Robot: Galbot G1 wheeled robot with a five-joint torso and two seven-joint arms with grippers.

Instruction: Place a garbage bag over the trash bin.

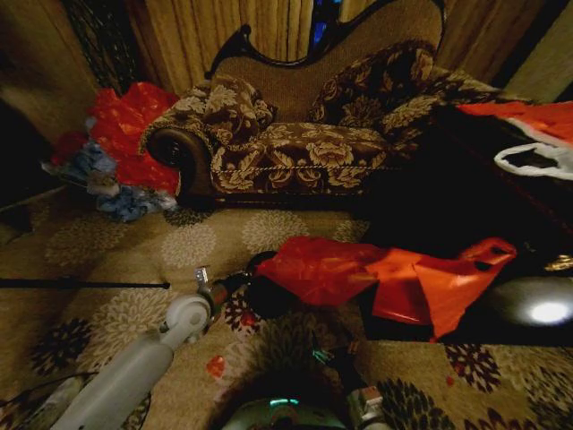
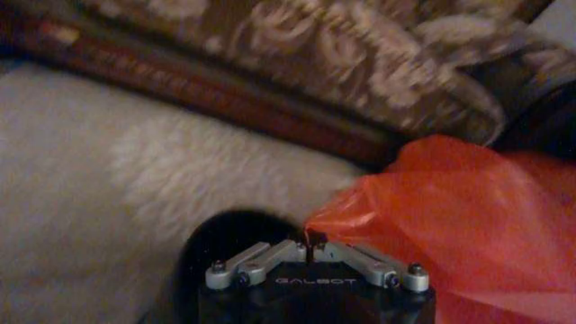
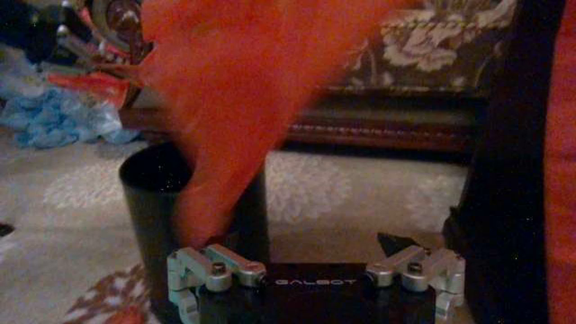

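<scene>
In front of the sofa (image 1: 304, 143), on the patterned carpet (image 1: 116, 251), stands the trash bin (image 3: 193, 202) — small, round, black, upright. The garbage bag (image 1: 309, 269) hangs over it, deep-red and crinkly, draped across the bin's rim on the side away from the sofa's dark wooden arm.

Left gripper (image 2: 311, 251) sits right at the bin's rim; its jaws are together, pinching a corner of the bag's edge, w/ the rest of the film billowing off to one side of the fingers (image 2: 360, 260). In the head view the left arm (image 1: 152, 358) reaches up from the carpet toward the bin.

Right gripper (image 3: 315, 270) is close beside the bin, jaws spread apart. A strip of the bag runs down in front of the bin toward one of its fingers (image 3: 202, 266) — touching or just beside that finger, can't tell which.

Next to the sofa's arm lies a heap of red and blue bags (image 1: 121, 152). A larger orange-red bag (image 1: 439, 282) lies just beyond the bin, on a dark object in front of the sofa's other end.
</scene>
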